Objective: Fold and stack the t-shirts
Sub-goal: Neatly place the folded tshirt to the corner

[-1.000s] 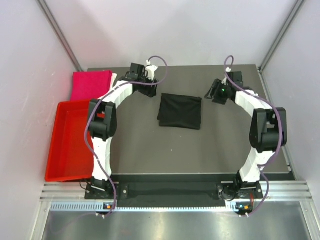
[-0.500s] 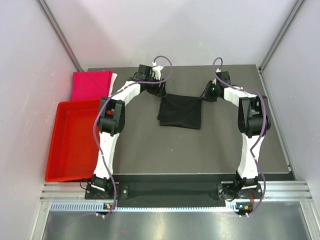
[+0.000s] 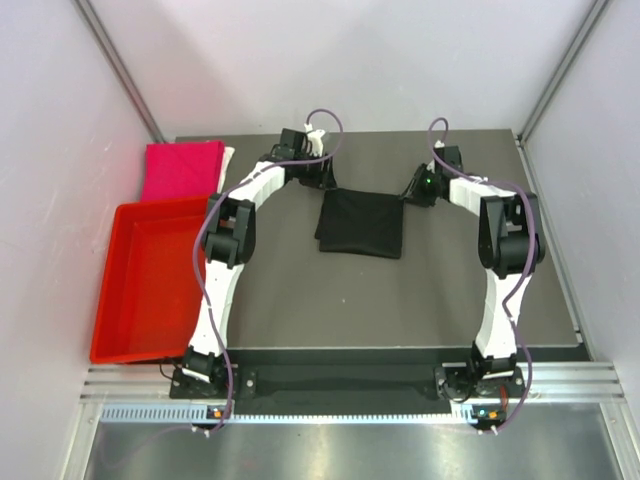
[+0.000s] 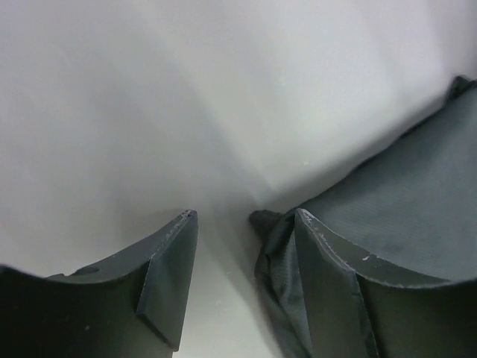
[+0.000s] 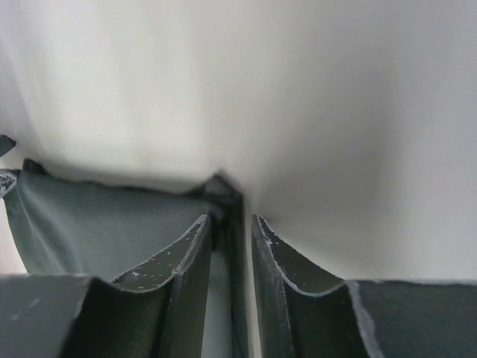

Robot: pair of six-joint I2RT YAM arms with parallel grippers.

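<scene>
The black t-shirt [image 3: 360, 222] lies folded into a rectangle mid-table. My left gripper [image 3: 328, 183] is at its far left corner. In the left wrist view the left gripper [image 4: 246, 218] is open, and the shirt's corner [image 4: 274, 250] lies in the gap against the right finger [image 4: 328, 276]. My right gripper [image 3: 408, 192] is at the far right corner. In the right wrist view the right gripper [image 5: 231, 221] has its fingers close together on the shirt's edge [image 5: 232, 201]. The magenta t-shirt [image 3: 182, 170] lies folded at the far left, with a white edge [image 3: 228, 160] beside it.
A red plastic tray [image 3: 108, 290] stands along the table's left side, in front of the magenta shirt. Pale walls close in the table on the left, back and right. Both arms arch over the table's far half.
Both grippers have moved inward from the far table to the black shirt's two far corners. Most of that move came before half a second ago. The shirt has not shifted.
</scene>
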